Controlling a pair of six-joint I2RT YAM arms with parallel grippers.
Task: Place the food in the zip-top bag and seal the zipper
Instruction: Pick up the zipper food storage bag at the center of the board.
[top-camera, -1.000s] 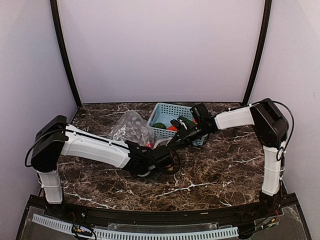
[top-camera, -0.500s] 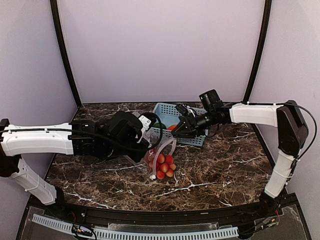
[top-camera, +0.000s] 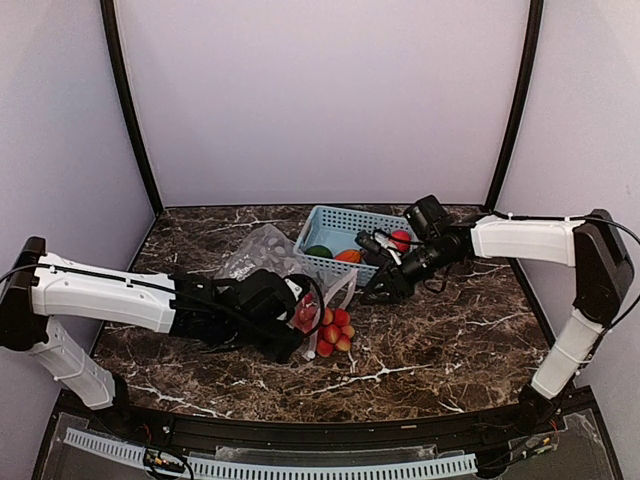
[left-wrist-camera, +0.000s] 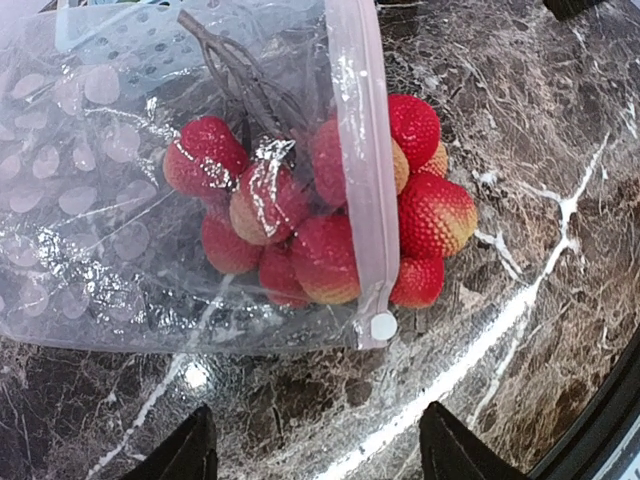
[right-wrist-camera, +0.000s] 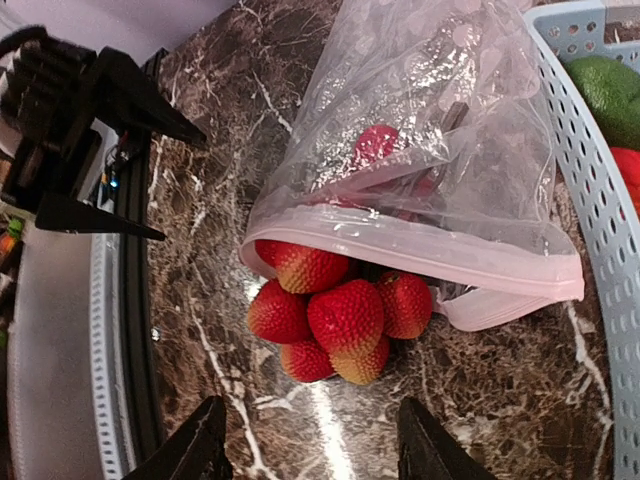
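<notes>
Just ahead of left end effector (left-wrist-camera: 325, 455), fruit cluster (left-wrist-camera: 300, 230) lying half inside bag (left-wrist-camera: 90, 210), half past zipper (left-wrist-camera: 362, 150) on worktop (left-wrist-camera: 530, 140). It and right end effector (right-wrist-camera: 310, 440) gaping, gripping nothing. By the latter, pepper (top-camera: 319, 251), mango (top-camera: 349, 256) waiting in basket (top-camera: 330, 214); sealing pending.

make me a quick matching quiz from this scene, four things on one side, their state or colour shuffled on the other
1 ball cluster
2 zipper
3 basket
4 left gripper

a open, holding nothing
b unsealed
c partly out of the zip-top bag
d light blue

Pairs: 1-c, 2-b, 3-d, 4-a
</notes>
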